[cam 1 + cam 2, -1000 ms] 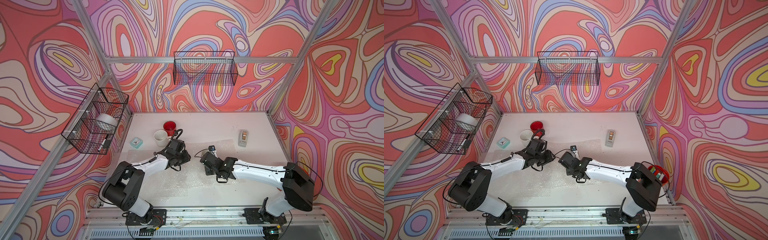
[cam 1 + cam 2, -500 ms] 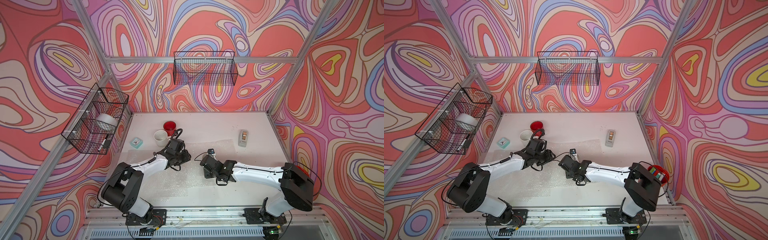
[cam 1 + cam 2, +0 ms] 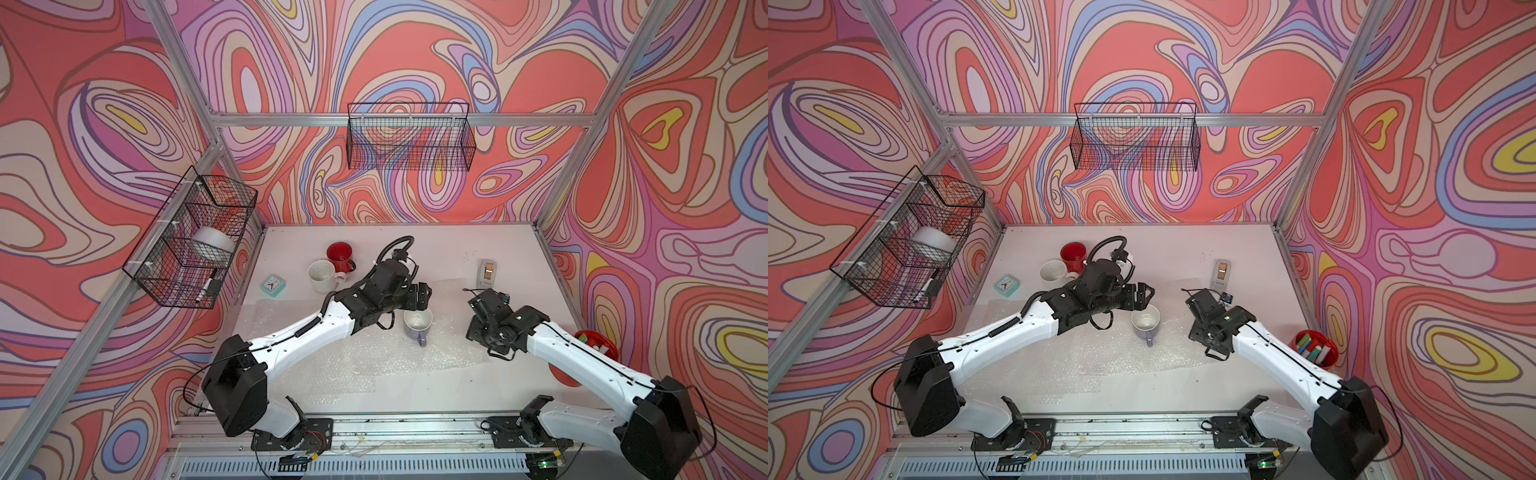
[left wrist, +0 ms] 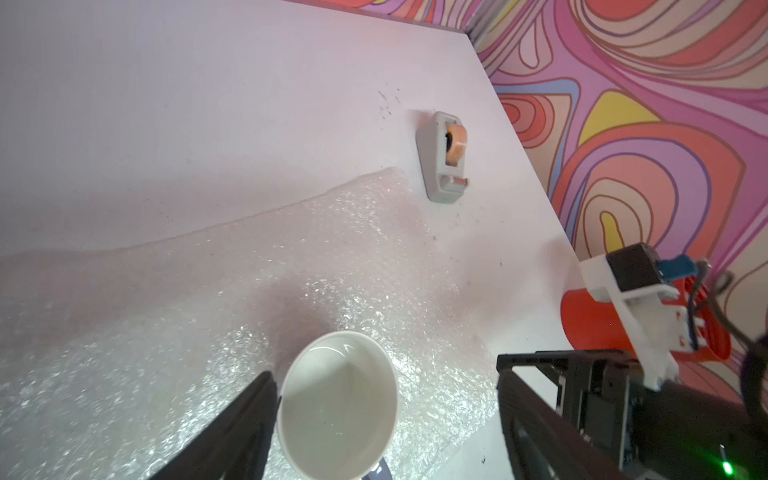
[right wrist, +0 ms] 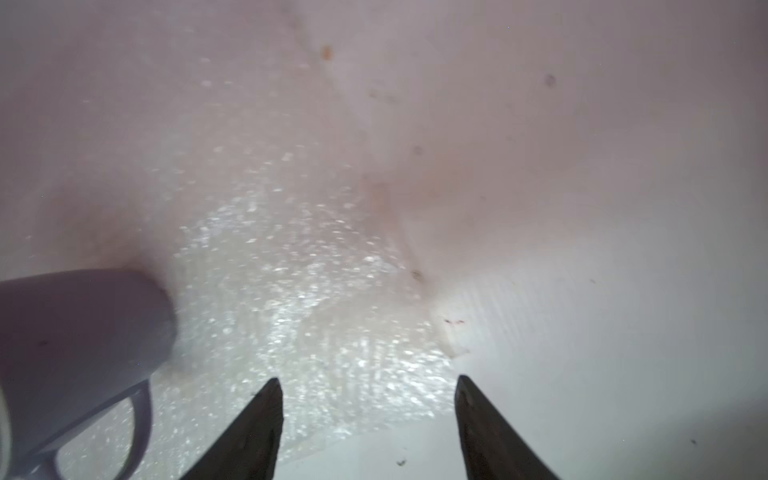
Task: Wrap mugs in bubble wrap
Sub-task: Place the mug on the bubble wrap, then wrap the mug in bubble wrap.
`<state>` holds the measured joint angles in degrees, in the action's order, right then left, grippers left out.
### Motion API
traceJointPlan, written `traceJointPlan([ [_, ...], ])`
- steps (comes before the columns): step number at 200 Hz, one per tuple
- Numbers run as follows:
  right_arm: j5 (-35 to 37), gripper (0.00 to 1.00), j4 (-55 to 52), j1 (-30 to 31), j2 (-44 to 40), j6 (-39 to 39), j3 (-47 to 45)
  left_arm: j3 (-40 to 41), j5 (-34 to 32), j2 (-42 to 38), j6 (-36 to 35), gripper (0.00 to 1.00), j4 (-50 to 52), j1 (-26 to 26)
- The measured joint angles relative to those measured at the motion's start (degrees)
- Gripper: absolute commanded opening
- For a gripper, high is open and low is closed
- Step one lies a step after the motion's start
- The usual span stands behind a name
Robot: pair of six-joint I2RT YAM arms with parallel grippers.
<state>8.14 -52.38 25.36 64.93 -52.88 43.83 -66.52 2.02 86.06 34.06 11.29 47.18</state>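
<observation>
Table (image 3: 436,249): pale top, near half covered by bubble wrap (image 3: 374,353), clear sheets overlapping and lying mostly flat. The wrap looks light, floppy and slick. My guess is it slides and springs open unless pinched at an edge or corner, and the corner below right gripper (image 5: 368,379) looks like the natural pick. That gripper's jaws are spread with nothing between them, hovering over the wrap edge. Jaws of left gripper (image 3: 419,297) are spread wide too. The wrist view shows the mug rim beyond them, the fingers still well above it, no clamp. The lavender mug (image 3: 417,325) stands upright on the wrap, handle toward the robot. It's glazed ceramic: stiff, fairly heavy, slippery, likely to chip if tipped. Take it by the rim wall or handle. Off the wrap, far left: white mug (image 3: 322,275) and red mug (image 3: 340,254), close together.
</observation>
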Motion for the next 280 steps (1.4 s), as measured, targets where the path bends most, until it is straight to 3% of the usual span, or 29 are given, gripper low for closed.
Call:
traceJointPlan([
  [41, -12.22, 0.77, -1.11, -10.78, -0.63, 3.80, -4.72, -0.09, 0.00, 4.26, 0.00, 0.85, 0.00, 0.42],
  [80, -20.31, 0.63, 2.73, -15.08, 0.85, 6.34, -8.37, -0.13, 0.04, 4.55, -0.02, 0.85, -0.02, 0.52],
  [150, -24.44, 0.47, 8.50, -15.93, 2.71, 7.54, -11.37, -0.13, -0.02, 4.55, 0.04, 0.84, -0.02, 0.52],
  [209, -25.38, 0.00, 10.38, -15.98, -0.70, 10.75, -11.21, 0.17, -1.05, 4.28, 0.81, 0.81, -0.04, 0.52],
  [239, -31.85, 0.00, 15.28, -15.93, -5.29, 13.68, -9.46, 3.34, -1.09, 2.19, 2.54, 0.78, -0.61, 0.35],
  [280, -42.01, 0.00, 24.37, -12.59, -3.61, 14.23, -6.19, 9.62, -1.09, -1.46, 5.38, 0.78, -1.51, 0.02],
])
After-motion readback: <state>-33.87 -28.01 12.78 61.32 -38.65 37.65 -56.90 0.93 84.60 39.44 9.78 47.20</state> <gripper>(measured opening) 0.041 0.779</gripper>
